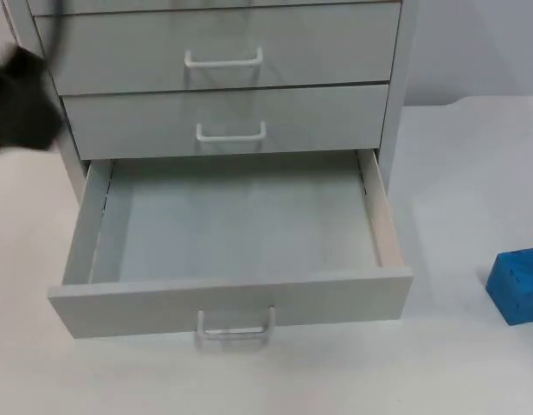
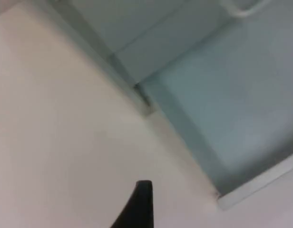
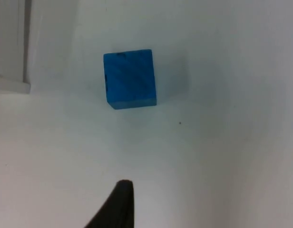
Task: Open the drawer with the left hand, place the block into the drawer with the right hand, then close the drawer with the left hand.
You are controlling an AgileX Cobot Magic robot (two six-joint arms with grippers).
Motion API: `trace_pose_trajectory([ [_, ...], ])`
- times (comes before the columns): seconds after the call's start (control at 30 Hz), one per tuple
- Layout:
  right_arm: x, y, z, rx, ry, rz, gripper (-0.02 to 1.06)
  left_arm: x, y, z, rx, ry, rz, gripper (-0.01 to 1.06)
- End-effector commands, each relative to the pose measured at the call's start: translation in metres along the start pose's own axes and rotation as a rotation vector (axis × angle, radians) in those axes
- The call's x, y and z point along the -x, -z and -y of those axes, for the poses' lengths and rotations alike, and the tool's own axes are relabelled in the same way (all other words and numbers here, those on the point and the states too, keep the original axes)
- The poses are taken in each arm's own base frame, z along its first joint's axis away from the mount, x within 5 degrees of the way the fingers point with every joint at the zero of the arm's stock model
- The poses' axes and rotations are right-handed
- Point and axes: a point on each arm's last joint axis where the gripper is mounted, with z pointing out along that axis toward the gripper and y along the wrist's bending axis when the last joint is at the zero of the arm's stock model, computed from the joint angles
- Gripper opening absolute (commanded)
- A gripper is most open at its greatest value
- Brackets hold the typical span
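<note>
The bottom drawer (image 1: 236,233) stands pulled out, its floor bare and open from above; its front panel (image 1: 227,304) and side walls (image 1: 383,216) bound the way in. The blue block (image 1: 519,285) sits alone on the desk (image 1: 474,173) at about 3 o'clock from the drawer, with bare surface all round it. The left arm (image 1: 20,99) hangs at 10 o'clock, beside the cabinet (image 1: 223,69), off the drawer opening.

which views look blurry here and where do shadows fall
Top view: the left arm is a dark motion smear beside the cabinet; the blue block is fairly crisp. Left wrist view: soft throughout over the open drawer. Right wrist view: sharp, with a faint shadow beside the block.
</note>
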Motion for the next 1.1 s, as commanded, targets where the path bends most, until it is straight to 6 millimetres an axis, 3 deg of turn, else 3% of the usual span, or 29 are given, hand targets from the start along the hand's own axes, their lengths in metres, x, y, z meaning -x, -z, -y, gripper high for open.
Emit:
trace_pose_trajectory([
  [0.0, -0.001, 0.000, 0.000, 0.007, -0.011, -0.003, 1.05, -0.008, 0.011, -0.015, 0.002, 0.127, -0.017, 0.90],
  [0.13, -0.001, 0.000, 0.000, 0.009, -0.012, -0.010, 1.05, -0.021, 0.029, -0.038, 0.020, 0.303, -0.006, 0.90],
  [0.3, -0.002, 0.000, 0.000, 0.009, -0.012, -0.023, 1.05, -0.029, 0.043, -0.051, 0.073, 0.394, 0.029, 0.90],
  [0.53, -0.003, 0.000, 0.000, 0.009, -0.012, -0.025, 1.05, -0.030, 0.047, -0.048, 0.043, 0.376, 0.034, 0.90],
  [0.67, -0.002, 0.000, 0.000, 0.009, -0.012, -0.023, 1.05, -0.034, 0.041, -0.045, 0.022, 0.365, 0.031, 0.90],
  [0.8, -0.002, 0.000, -0.002, 0.029, -0.028, -0.025, 1.05, -0.048, 0.028, -0.040, 0.001, 0.376, -0.021, 1.05],
  [1.07, 0.003, -0.010, -0.004, 0.047, -0.044, -0.041, 1.05, -0.069, 0.009, -0.033, -0.001, 0.421, -0.054, 1.05],
])
